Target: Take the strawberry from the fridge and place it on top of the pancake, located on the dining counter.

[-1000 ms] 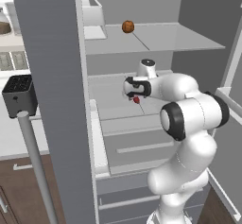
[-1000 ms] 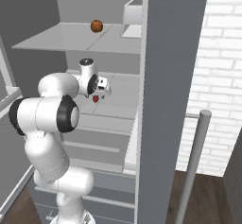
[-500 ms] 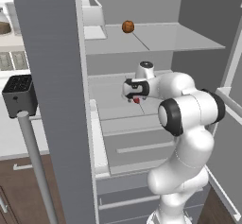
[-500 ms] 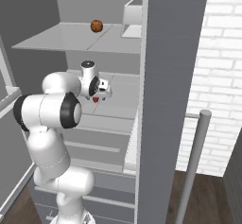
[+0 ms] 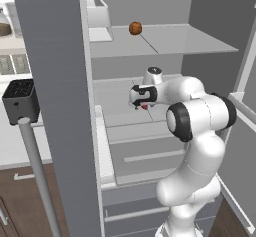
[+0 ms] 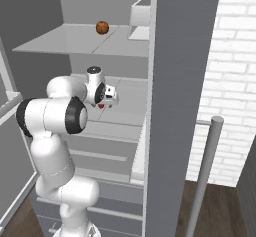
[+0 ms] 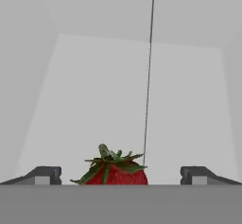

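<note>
Inside the fridge [image 5: 60, 81], on the middle shelf [image 5: 120, 118], the strawberry [image 7: 113, 171] is seen lying between the two fingertips [image 7: 45, 175] of the tool [image 7: 120, 176], with its green leaves up. The fingers are spread wide apart, and a clear gap is left on each side of the fruit, so nothing is gripped yet. From the left base view the tool [image 5: 141, 96] is shown reaching into the open compartment, with a speck of red, the strawberry [image 5: 145, 106], just below it; the right base view gives the same, with the strawberry [image 6: 101, 105] under the tool [image 6: 107, 97].

The task is judged to be in its early part: the fridge is open and the fruit is reached, but closing on it, lifting it out, carrying it to the dining worktop and setting it on the pancake are all left to be done.

The shelf is pale grey, flat and smooth, divided by a thin dark seam [image 7: 149, 76]. On the shelf above, an orange-brown ball [image 5: 135, 28] is resting near a white bin [image 5: 97, 13]. To the left of the fridge a black toaster [image 5: 21, 101] is standing on a white worktop [image 5: 15, 141] over brown cabinets. A white brick wall [image 6: 232, 71] is seen to the right.
</note>
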Tool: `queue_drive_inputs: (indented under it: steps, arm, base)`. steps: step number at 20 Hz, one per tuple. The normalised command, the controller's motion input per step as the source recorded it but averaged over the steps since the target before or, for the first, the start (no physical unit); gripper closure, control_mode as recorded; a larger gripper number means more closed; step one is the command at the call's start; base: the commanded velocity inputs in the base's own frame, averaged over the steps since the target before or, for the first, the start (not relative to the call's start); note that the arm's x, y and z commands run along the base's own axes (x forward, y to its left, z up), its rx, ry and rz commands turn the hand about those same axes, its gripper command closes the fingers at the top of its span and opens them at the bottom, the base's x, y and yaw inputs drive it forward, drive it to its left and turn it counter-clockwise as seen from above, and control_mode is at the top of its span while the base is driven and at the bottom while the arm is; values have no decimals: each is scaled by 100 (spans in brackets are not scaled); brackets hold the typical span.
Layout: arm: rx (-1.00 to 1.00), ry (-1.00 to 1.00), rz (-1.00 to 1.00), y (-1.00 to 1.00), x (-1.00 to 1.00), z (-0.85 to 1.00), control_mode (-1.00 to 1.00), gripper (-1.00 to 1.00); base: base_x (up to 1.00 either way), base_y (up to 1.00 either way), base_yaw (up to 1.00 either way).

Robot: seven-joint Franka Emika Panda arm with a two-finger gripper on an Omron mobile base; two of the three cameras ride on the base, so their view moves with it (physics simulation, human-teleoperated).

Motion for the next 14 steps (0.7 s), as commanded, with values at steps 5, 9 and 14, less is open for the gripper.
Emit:
queue_drive_inputs:
  steps: [5, 9, 14]
  arm:
    - [0, 0, 0, 0, 0, -7, -100, 100]
    - [0, 0, 0, 0, 0, -6, -100, 100]
    - [0, 0, 0, 0, 0, 0, -100, 100]
  base:
    - [0, 0, 0]
    - [0, 0, 0]
    - [0, 0, 0]
